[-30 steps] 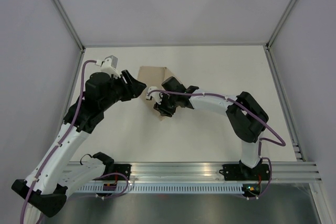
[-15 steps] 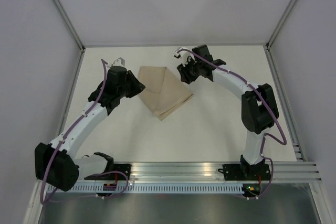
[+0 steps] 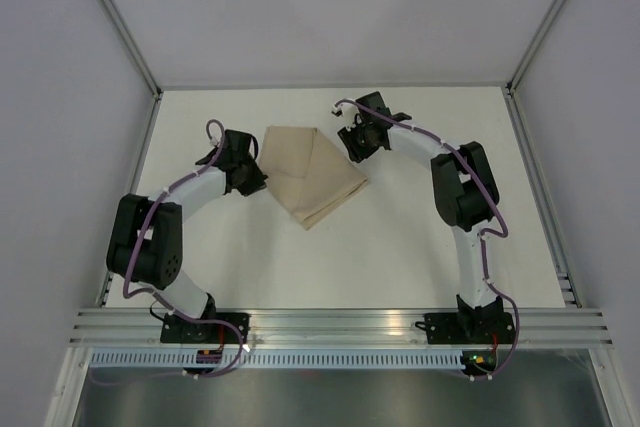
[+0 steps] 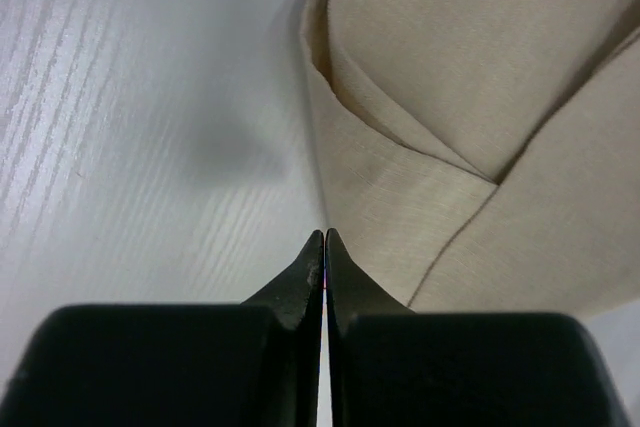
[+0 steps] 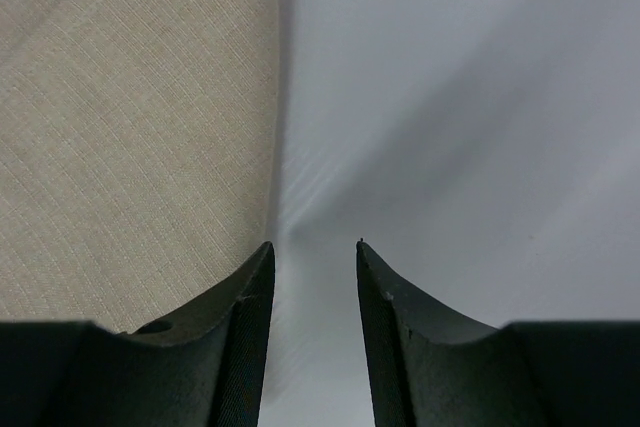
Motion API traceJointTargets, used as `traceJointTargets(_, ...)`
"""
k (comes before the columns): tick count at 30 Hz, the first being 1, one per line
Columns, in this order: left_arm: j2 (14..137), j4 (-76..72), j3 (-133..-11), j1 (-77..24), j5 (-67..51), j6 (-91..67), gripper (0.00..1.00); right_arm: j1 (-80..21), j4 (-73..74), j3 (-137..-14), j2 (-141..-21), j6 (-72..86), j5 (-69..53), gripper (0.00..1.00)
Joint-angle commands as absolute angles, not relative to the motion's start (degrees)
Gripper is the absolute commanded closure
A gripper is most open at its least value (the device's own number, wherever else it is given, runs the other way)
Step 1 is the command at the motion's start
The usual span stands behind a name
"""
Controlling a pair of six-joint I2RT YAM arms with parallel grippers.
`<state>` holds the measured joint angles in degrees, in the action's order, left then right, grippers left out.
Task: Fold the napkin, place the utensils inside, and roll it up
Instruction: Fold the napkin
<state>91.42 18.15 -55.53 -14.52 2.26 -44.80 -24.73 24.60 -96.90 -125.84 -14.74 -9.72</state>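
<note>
The tan napkin (image 3: 312,173) lies folded on the white table (image 3: 420,237), with overlapping layers and a diagonal fold showing in the left wrist view (image 4: 470,67). My left gripper (image 3: 259,180) is low at its left edge, shut; the tips (image 4: 325,235) meet right at the cloth's hem and no cloth shows between them. At the napkin's far right edge, my right gripper (image 3: 352,143) is open. One of its fingertips (image 5: 262,252) is over the napkin's (image 5: 130,127) edge, and the gap (image 5: 312,245) is over bare table. The utensils are out of view.
An aluminium rail (image 3: 340,327) with both arm bases runs along the near edge. Grey walls and frame posts (image 3: 135,47) close in the table at the back and sides.
My left gripper has closed and come down at the napkin's left edge. My right gripper has left the napkin's near corner and gone up to its far right edge, uncovering the folded cloth.
</note>
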Motion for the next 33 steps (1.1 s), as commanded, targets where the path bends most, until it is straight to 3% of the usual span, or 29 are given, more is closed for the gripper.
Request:
traceJointTargets(1, 93.77, 14.94, -56.42, -13.45, 4.48, -47.37, 0.98, -24.52, 25.05, -99.32, -125.95, -13.1, -5.8, 0.56)
traceJointTargets(19, 106.34, 14.5, -62.14, -13.27, 4.57, -46.58, 0.98, -24.52, 24.79, -88.95, -122.44, -14.33, -9.31, 0.6)
traceJointTargets(33, 115.04, 19.67, -74.34, -14.32, -2.72, -35.6, 0.98, -27.68, 27.24, -77.09, -112.16, -18.1, -13.01, 0.62)
